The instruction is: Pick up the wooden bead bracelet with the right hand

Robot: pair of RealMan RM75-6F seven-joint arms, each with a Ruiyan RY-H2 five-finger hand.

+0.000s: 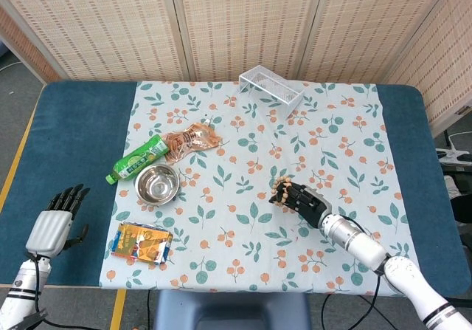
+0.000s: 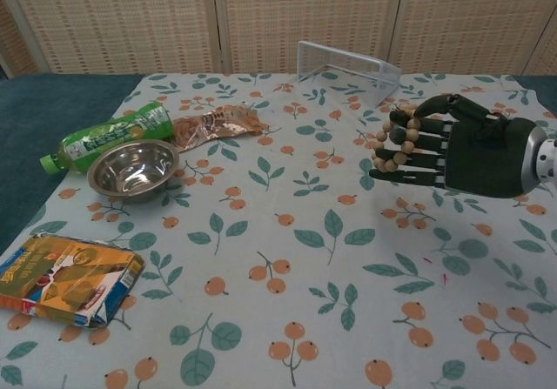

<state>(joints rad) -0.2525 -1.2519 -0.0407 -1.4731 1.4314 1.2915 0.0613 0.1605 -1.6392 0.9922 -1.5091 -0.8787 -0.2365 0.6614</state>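
At right of frame, the right hand [image 2: 461, 150] held the bracelet [image 2: 393, 140] (fingers threaded through it) above the tablecloth [image 2: 305, 258].

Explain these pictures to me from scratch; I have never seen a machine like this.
This is a robot with two arms, each ending in a mechanical hand. One camera looks down from its head, the other looks forward from its chest, both over a table with a floral cloth. The right hand, palm turned toward the chest camera, holds a wooden bead bracelet looped over its fingers, above the cloth. The left hand holds nothing, fingers apart, at the table's near corner. On the cloth lie a green bottle, a steel bowl, a crinkled snack wrapper, a colourful packet and a clear rack.
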